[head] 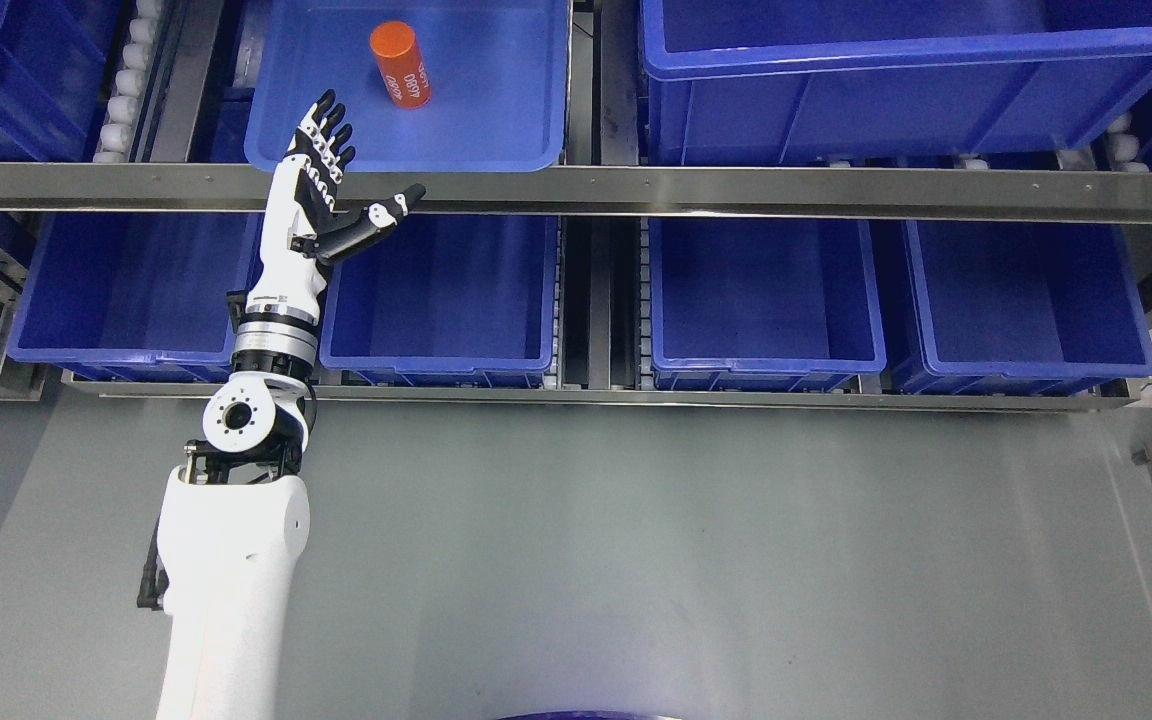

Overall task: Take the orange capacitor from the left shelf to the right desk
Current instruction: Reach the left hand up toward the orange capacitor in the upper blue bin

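The orange capacitor (400, 64), a short cylinder with white print, lies on the floor of a shallow blue bin (496, 140) on the upper shelf level. My left hand (361, 170) is raised in front of that bin's near left corner, fingers spread straight and thumb stretched out to the right, holding nothing. The hand is below and left of the capacitor, apart from it. My left arm (236, 520) rises from the lower left. My right arm is out of view.
A steel shelf rail (736, 190) runs across in front of the upper bins. A deep blue bin (896, 90) stands at upper right. Several blue bins (766, 300) line the lower shelf. Grey floor (686, 550) lies below.
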{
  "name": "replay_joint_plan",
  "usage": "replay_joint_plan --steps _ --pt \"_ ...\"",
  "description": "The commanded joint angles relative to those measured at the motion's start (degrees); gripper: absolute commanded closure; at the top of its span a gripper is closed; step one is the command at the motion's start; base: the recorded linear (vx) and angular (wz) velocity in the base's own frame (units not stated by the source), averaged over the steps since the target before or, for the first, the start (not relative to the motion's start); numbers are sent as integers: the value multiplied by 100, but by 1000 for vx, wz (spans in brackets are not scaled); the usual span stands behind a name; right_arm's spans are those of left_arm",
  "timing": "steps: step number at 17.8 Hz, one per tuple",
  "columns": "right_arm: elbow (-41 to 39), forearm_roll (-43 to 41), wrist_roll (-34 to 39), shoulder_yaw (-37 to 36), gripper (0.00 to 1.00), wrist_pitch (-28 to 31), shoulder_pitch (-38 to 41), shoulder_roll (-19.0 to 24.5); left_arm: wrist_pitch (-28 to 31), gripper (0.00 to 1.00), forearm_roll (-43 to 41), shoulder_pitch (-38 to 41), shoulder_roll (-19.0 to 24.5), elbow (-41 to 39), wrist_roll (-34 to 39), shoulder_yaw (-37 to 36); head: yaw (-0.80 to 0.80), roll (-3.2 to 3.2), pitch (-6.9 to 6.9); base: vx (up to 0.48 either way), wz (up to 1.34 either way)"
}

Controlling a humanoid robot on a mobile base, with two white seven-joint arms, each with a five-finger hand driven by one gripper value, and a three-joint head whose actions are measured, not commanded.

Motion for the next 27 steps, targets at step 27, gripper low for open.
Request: replay_joint_plan --steps 27 --pt "-100 35 3 -62 0 -2 132 -100 -428 0 -396 -3057 167 4709 -478 206 0 0 0 2 -2"
